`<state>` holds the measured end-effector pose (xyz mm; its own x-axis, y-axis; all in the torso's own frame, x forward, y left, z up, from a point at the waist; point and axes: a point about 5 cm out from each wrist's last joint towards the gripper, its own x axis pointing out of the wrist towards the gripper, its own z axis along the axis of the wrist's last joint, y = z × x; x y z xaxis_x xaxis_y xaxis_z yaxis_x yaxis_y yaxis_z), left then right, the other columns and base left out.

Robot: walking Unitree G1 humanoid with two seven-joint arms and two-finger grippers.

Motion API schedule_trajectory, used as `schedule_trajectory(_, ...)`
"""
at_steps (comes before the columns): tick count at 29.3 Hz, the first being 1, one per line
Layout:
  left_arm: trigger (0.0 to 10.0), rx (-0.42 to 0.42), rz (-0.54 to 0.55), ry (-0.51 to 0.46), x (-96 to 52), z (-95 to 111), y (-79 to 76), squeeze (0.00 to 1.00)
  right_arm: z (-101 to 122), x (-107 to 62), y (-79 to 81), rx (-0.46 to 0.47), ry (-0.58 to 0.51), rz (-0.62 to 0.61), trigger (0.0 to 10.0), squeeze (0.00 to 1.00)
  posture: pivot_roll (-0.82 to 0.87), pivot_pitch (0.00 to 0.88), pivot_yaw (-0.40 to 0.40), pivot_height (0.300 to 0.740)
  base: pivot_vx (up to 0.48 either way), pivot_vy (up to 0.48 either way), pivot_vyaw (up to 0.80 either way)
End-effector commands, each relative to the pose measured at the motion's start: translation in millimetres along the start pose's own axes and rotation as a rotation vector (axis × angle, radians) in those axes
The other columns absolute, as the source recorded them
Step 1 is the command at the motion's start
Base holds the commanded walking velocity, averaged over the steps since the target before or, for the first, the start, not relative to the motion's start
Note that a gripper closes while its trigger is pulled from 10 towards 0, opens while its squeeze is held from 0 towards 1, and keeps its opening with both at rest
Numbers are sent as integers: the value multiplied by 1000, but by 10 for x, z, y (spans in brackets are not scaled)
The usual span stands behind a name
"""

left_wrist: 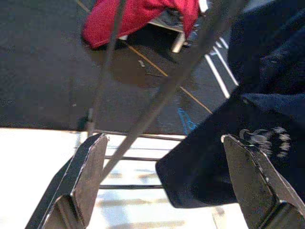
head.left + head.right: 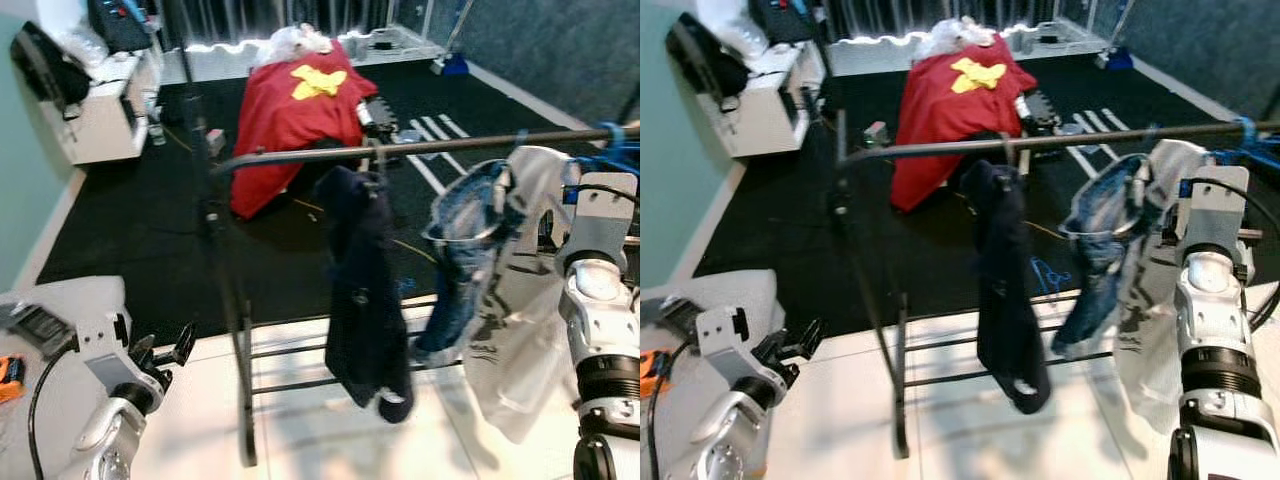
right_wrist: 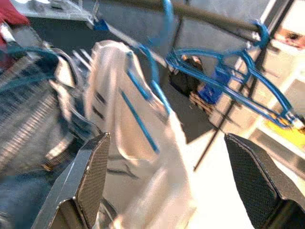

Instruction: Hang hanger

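Right wrist view has the raised right gripper (image 3: 164, 181), fingers spread, facing the blue hanger (image 3: 228, 78) on the rail (image 2: 420, 148).

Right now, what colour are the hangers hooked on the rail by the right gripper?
Blue. The hangers on the rail show best in the right wrist view.

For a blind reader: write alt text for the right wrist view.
Between the open right gripper fingers, a white garment on a blue hanger hangs from the dark rail, beside jeans and empty blue hangers.
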<state>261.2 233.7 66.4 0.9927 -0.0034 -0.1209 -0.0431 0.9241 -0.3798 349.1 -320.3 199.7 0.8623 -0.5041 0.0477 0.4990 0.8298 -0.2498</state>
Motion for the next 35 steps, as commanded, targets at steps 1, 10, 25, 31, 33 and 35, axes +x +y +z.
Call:
schedule_trajectory(1,10000,13,5,-2,-22,22,29,0,-70,-5,117,-2,30,47,10000,0,-89,72,6,740,0,0,0)
schedule_trajectory(10,10000,34,11,-49,-33,115,40,0,128,-7,434,188,-86,243,10000,0,-77,72,6,740,0,0,0)
schedule_trajectory(25,10000,67,17,-65,-103,107,25,0,128,42,709,196,-3,302,10000,0,-58,110,6,740,0,0,0)
schedule_trajectory(31,10000,81,15,-51,-211,87,49,0,84,99,635,183,75,228,10000,0,-52,132,11,740,0,0,0)
schedule_trajectory(33,10000,84,15,-49,-222,84,52,0,83,105,622,186,79,223,10000,0,-52,132,11,740,0,0,0)
schedule_trajectory(35,10000,89,14,-46,-222,85,49,0,78,106,616,184,84,225,10000,0,-56,133,14,740,0,0,0)
